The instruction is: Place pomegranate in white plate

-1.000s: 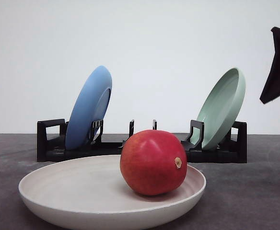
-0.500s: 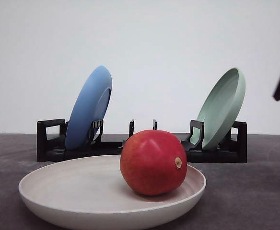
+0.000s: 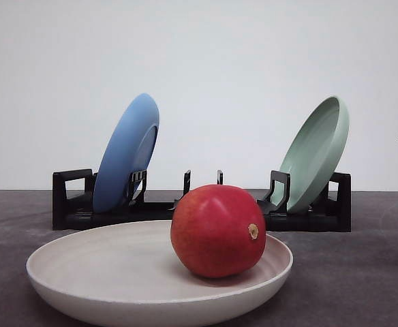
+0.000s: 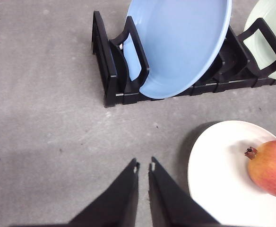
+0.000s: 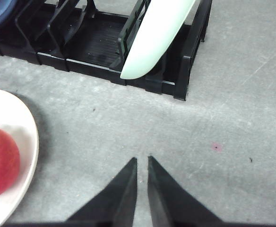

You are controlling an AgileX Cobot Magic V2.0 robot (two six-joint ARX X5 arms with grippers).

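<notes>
Starting at the left, the left hand [image 4: 143, 166] is hanging over bare grey surface [image 4: 43, 118] with its two dark fingers pressed nearly together, clenched on nothing. It is sitting apart from the white plate [image 4: 213, 189], whose rim is curving just beside it in the left wrist view.

Behind, a black dish rack [image 3: 73, 204] is standing across the back of the surface. A blue plate [image 3: 126, 153] is leaning on edge in the rack's left slots, tilting toward the right. The middle slots are showing only their black posts.

In front of the rack, the white plate is lying flat on the surface, wide and shallow, close to the front camera. The pomegranate [image 3: 218, 230] is resting inside it, right of the plate's middle and near the right-hand rim, its small tan nub turned toward the right. Nothing is touching the fruit. In the left wrist view the fruit [image 4: 271, 168] is showing a dark stem tip pointing in over the plate.

Further right, a pale green plate [image 3: 315, 153] is leaning on edge in the rack's right slots.

At the far right, the right hand [image 5: 141, 163] is hovering over bare surface, fingers drawn nearly together and gripping nothing, well apart from the plate rim [image 5: 31, 137] and the fruit [image 5: 1, 161].
</notes>
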